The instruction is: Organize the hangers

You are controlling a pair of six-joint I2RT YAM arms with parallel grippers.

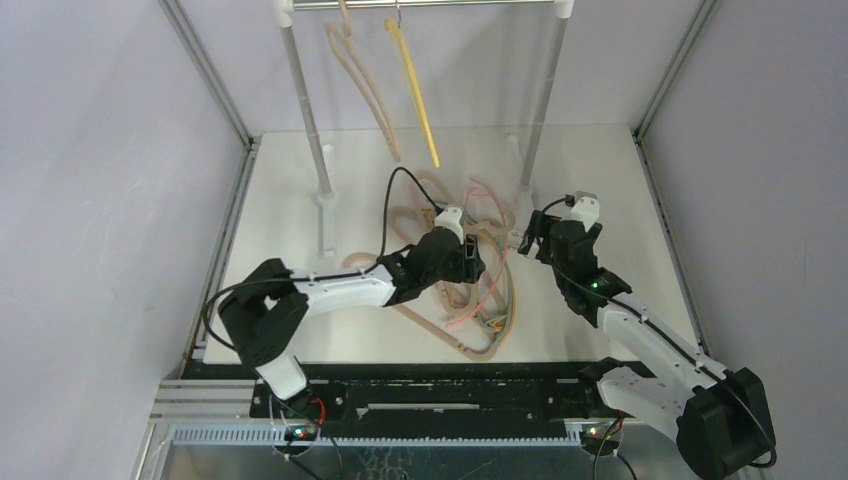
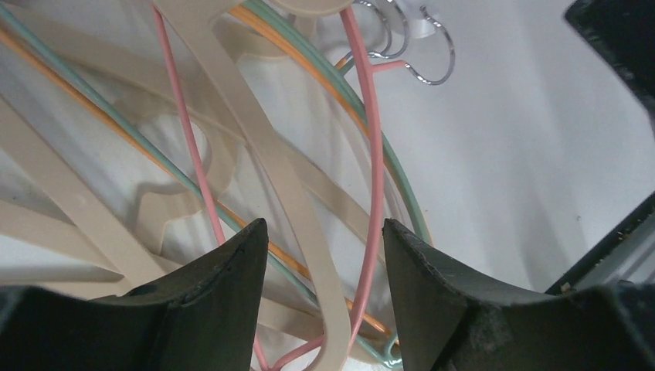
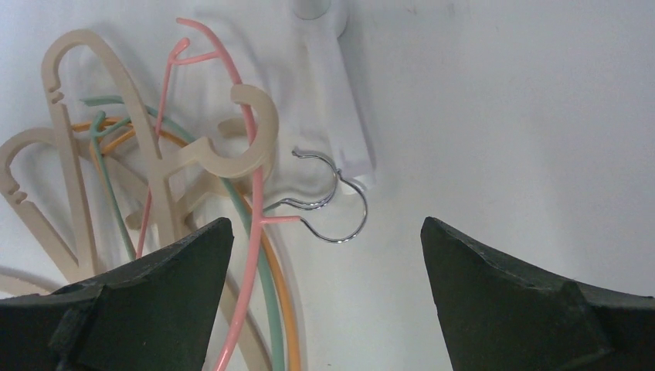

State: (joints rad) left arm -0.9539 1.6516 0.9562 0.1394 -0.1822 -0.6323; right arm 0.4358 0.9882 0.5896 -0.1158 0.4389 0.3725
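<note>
A pile of hangers [image 1: 497, 300] lies mid-table: thick beige ones with thin pink, green and orange ones. My left gripper [image 1: 470, 262] is open low over the pile. In the left wrist view my gripper [image 2: 324, 232] straddles a beige hanger arm [image 2: 286, 193] and the pink hanger [image 2: 375, 154], touching neither. My right gripper [image 1: 535, 235] is open and empty at the pile's right edge. In the right wrist view my gripper [image 3: 324, 228] is above the small metal hooks [image 3: 340, 209], next to the pink hanger [image 3: 247, 193]. A beige hanger [image 1: 365, 90] and a yellow hanger [image 1: 417, 90] hang on the rail.
The white-and-metal rail frame stands at the back, with its left post [image 1: 305, 100], right post [image 1: 545, 100] and white feet [image 1: 327, 215]. One foot [image 3: 340, 116] lies just beyond the metal hooks. Grey walls enclose the table on both sides.
</note>
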